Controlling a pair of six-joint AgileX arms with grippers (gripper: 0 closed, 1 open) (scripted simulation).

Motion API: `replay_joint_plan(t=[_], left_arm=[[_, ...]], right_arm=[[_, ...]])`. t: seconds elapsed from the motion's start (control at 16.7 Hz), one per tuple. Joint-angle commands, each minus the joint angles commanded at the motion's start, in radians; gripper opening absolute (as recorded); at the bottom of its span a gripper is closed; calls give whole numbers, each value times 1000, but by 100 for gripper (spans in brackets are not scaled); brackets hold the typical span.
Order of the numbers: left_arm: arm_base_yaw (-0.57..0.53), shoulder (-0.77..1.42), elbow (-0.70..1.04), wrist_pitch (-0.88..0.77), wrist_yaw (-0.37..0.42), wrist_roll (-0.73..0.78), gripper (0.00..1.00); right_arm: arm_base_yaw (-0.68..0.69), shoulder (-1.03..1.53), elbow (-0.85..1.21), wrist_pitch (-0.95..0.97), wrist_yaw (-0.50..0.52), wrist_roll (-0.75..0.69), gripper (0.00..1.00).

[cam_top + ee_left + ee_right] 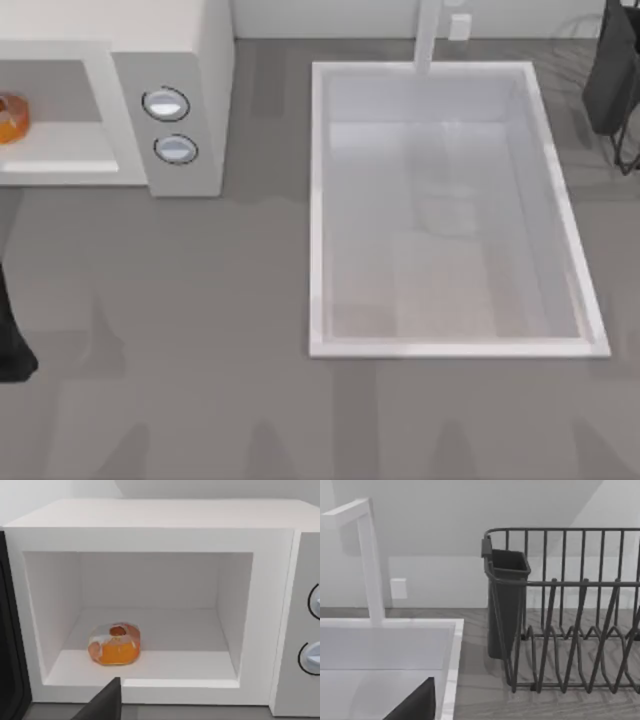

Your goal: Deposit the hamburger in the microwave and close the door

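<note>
Grey countertop [200, 300] takes up the near part of the top view. Sink basin [560, 215], white and rectangular, sits right of centre, with a faucet [428, 35] rising at its far rim. Microwave [205, 60] stands at the far left, two dials [166, 104] stacked on its front panel, cavity open. Hamburger [10, 117] is inside the cavity at the view's left edge. Dark left arm piece [10, 345] at near left edge; dark dish rack [615, 75] at far right.

Left wrist view: left gripper [102, 702] shows as one dark fingertip just before the cavity's sill; jaw state cannot be told. Hamburger [115, 644] rests on the cavity floor, left of middle, near the front. Dark door [10, 645] swung open at the left edge.

Right wrist view: right gripper [415, 702] one dark fingertip over the sink rim [452, 665]; jaws cannot be told. Faucet [367, 555], wire dish rack [570, 610] with utensil cup [505, 600] beyond.
</note>
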Motion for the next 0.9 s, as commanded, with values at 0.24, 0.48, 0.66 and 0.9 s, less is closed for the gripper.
replay_joint_plan(t=[0.24,0.48,0.66,0.9], left_arm=[[0,0,0,0,0,0,55],[0,0,0,0,0,0,25],[0,0,0,0,0,0,2],[0,0,0,0,0,0,0]], right_arm=[[0,0,0,0,0,0,100],[0,0,0,0,0,0,100],[0,0,0,0,0,0,100],[0,0,0,0,0,0,100]])
